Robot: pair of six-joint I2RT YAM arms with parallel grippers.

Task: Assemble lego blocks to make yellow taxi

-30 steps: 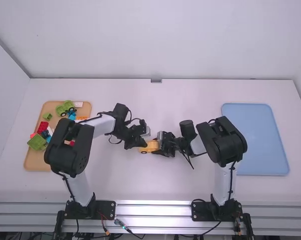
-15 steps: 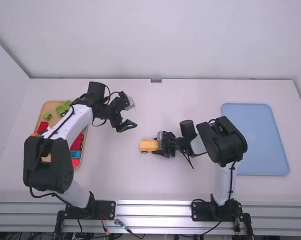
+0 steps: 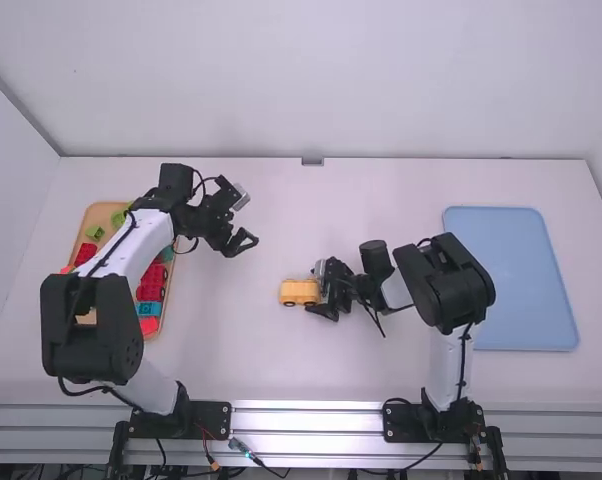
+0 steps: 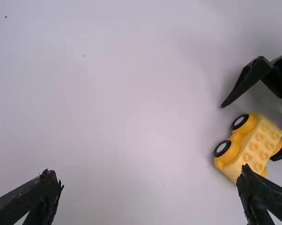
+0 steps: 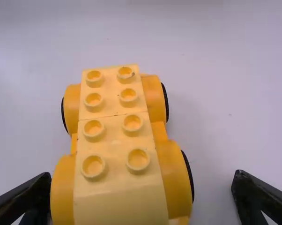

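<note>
The yellow toy car (image 3: 300,292) stands on its wheels in the middle of the table. Two rows of studs run along the top of the car (image 5: 115,136) in the right wrist view. My right gripper (image 3: 324,295) is at the car's right end, its fingers open around it. Seen from its wrist, one finger of the right gripper (image 5: 143,183) is close beside the car and the other stands apart. Up and left of the car, my left gripper (image 3: 248,219) is open and holds nothing. In the left wrist view the left gripper (image 4: 150,178) has widely spread fingers, the car (image 4: 251,147) beyond one.
A tan tray (image 3: 104,210) at the left, partly under the left arm, holds red, green and blue blocks and wheeled pieces. A blue tray (image 3: 516,280) lies at the right, beyond the right arm.
My left gripper has pulled away from the car, moving left and toward the table's far side. My right gripper stayed beside the car, and its near finger has moved slightly outward.
</note>
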